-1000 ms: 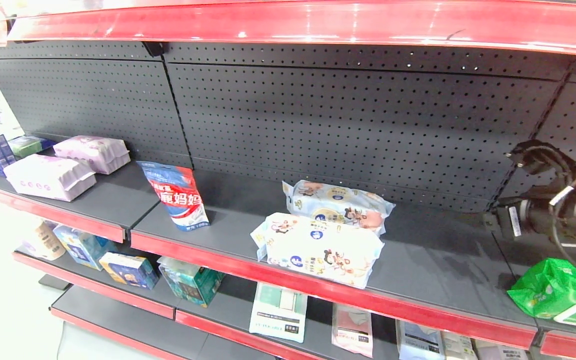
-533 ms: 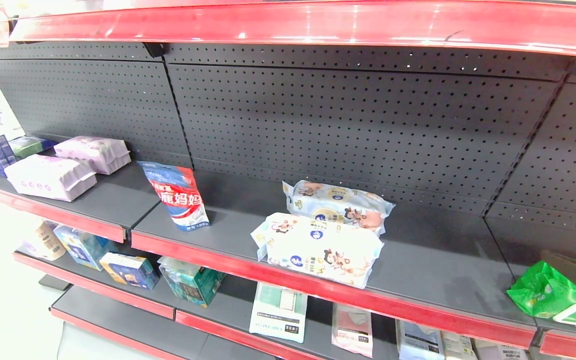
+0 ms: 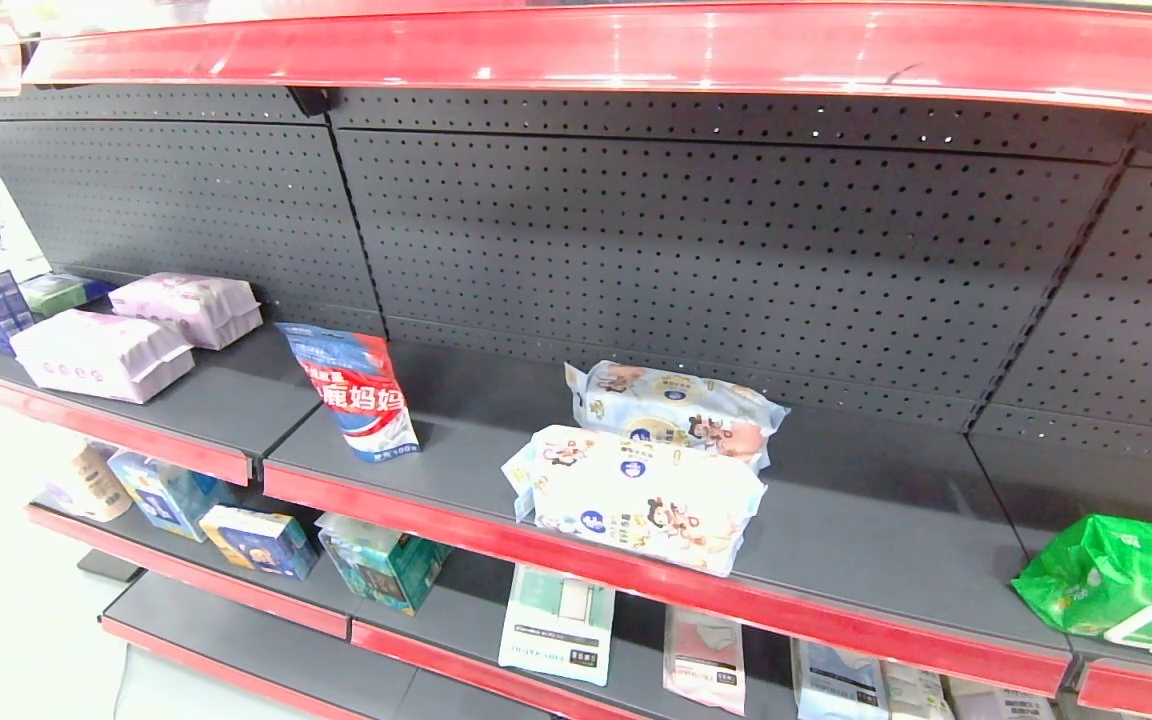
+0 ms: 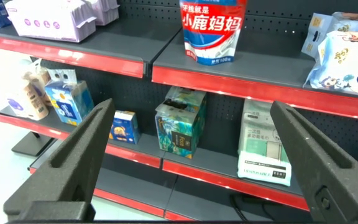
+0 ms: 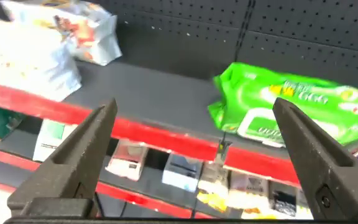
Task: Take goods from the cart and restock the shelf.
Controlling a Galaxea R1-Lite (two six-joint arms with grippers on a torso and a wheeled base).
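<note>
Two grippers hang before the shelving. The left gripper (image 4: 188, 168) has its dark, matte wedge fingers (image 4: 67, 168) spread wide with nothing between them. The right gripper (image 5: 191, 165) is spread just as wide and equally bare.

Past the right one, a crinkly green wipes pack (image 5: 294, 109) with a white flip lid lies flat at the front of the shelf (image 3: 636, 575), just behind its glossy red lip at the right end. The left wrist view looks beneath that lip to a teal carton (image 4: 180, 118) and a white-and-green flat packet (image 4: 265, 146) on the lower level.

On the dark shelf top, a soft white cartoon-print pack (image 3: 636, 495) lies mid-shelf, with a second like pack (image 3: 676, 410) touching behind it. A blue-and-red pouch (image 3: 356, 390) stands upright to their left, and two lilac pillow packs (image 3: 101, 352) lie farther left. Black perforated pegboard (image 3: 686, 250) backs everything.
</note>
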